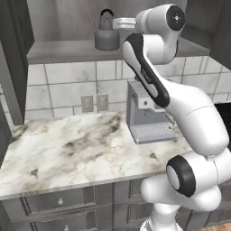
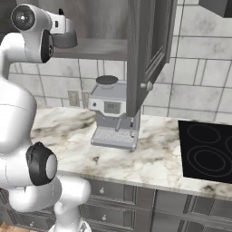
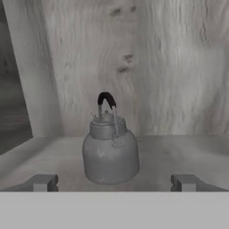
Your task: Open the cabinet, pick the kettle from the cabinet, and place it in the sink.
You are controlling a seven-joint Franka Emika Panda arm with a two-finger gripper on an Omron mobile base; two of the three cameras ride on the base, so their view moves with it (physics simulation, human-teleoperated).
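cabinet (image 2: 147, 50): door swung wide, so the opening step looks done.
kettle (image 3: 110, 154): upright on the cabinet shelf (image 3: 179, 150), near its front edge, back wall well behind it; not lifted.
pincer (image 3: 114, 182): spread wide, tips either side of the kettle, just short of it, pinching nothing.
left to do: close on the kettle, lift it out, carry it to the sink.

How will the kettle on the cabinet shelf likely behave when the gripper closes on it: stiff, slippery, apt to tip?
The kettle looks like rigid grey metal, so it should not give under the fingers. Its rounded, smooth body may slip between the open gripper's narrow fingertips. It stands upright on a broad base on the cabinet shelf, so a push probably slides it rather than tips it.
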